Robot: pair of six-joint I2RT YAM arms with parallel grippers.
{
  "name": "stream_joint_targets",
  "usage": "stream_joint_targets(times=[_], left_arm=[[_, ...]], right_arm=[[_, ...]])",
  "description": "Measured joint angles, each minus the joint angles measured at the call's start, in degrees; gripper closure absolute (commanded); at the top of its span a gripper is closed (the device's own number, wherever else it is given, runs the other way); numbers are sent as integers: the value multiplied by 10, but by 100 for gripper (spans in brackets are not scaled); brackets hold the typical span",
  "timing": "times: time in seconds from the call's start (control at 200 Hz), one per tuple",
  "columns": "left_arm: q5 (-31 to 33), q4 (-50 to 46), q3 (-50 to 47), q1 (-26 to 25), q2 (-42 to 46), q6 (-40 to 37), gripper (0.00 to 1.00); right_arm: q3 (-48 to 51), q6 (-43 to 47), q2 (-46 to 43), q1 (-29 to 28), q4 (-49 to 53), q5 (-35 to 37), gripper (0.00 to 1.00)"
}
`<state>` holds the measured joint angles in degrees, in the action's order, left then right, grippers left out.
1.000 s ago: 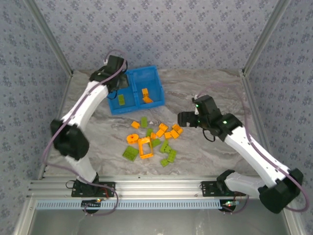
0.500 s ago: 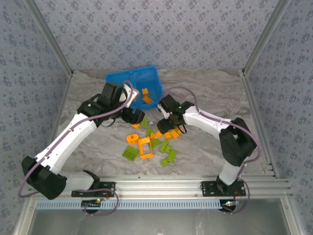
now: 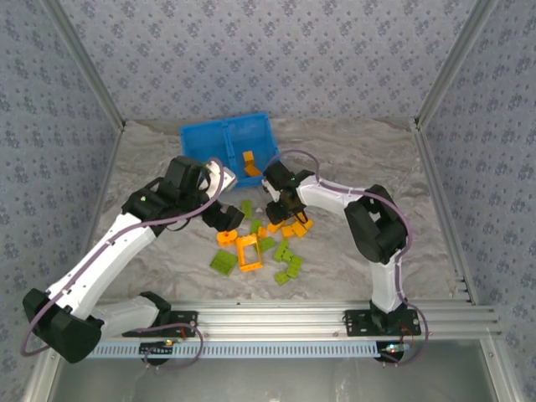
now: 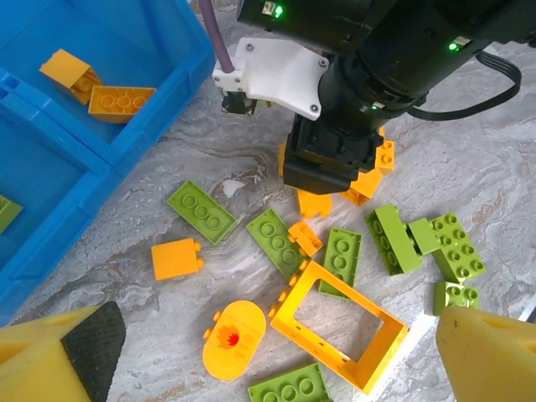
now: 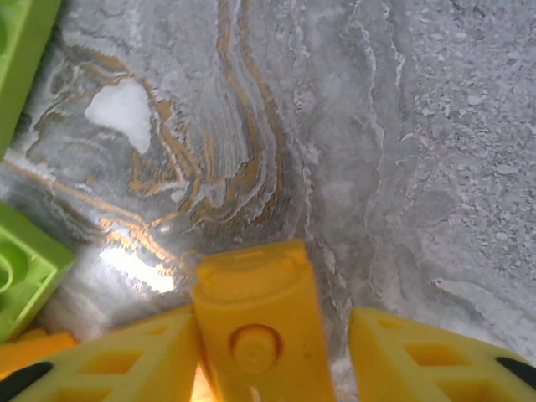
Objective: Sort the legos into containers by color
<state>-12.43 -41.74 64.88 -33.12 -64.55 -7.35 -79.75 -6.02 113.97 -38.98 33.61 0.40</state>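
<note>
Right gripper (image 5: 270, 331): jaws apart, 1 orange brick (image 5: 251, 285) between them, touching 1 finger. Left gripper (image 4: 270, 347): jaws wide apart over the orange frame (image 4: 316, 342).

Loose orange and lime plastic bricks (image 4: 276, 241) lie scattered nearer than the blue plastic tray (image 3: 209, 142). Its right compartment (image 3: 261, 138) holds two orange bricks (image 4: 121, 100).
</note>
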Motion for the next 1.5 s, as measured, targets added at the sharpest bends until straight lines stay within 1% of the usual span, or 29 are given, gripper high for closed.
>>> stream_joint_targets(times=[0.07,0.205,0.24,0.34,0.455,0.585,0.685,0.76,0.829,0.919,1.034,1.179,1.309,1.424,1.504], left_arm=[[2,0,-4,0,2,-2,1],[9,4,-14,3,5,-2,1],[9,5,-16,5,6,-2,1],[13,12,-20,10,14,-2,1],[15,28,-31,20,35,-2,1],[34,50,-50,29,67,-4,1],[58,69,-75,35,92,-8,1],[74,76,-87,37,100,-10,1],[85,78,-90,38,98,-12,1],[96,81,-90,38,90,-15,1],[106,82,-90,38,82,-17,1],[117,82,-90,38,82,-21,1],[123,84,-90,38,82,-25,1],[123,84,-90,38,82,-27,1],[123,84,-90,38,82,-27,1]], right_arm=[[-1,-5,10,6,-4,-3,65],[-2,-10,10,16,-6,-13,69],[-2,-11,9,17,-6,-13,72],[-2,-18,-5,19,-2,-9,72],[0,-36,-64,19,-5,-4,72],[-5,-67,-155,18,-41,3,72],[-38,-85,-173,18,-73,18,72],[-81,-94,-148,19,-91,35,72],[-130,-97,-103,20,-103,51,72],[-210,-97,-21,24,-105,70,72],[-325,-101,97,27,-92,76,72],[-428,-108,203,29,-52,77,70],[-482,-116,259,28,-20,77,66],[-497,-123,280,29,-5,77,61],[-506,-131,288,29,9,75,56]])
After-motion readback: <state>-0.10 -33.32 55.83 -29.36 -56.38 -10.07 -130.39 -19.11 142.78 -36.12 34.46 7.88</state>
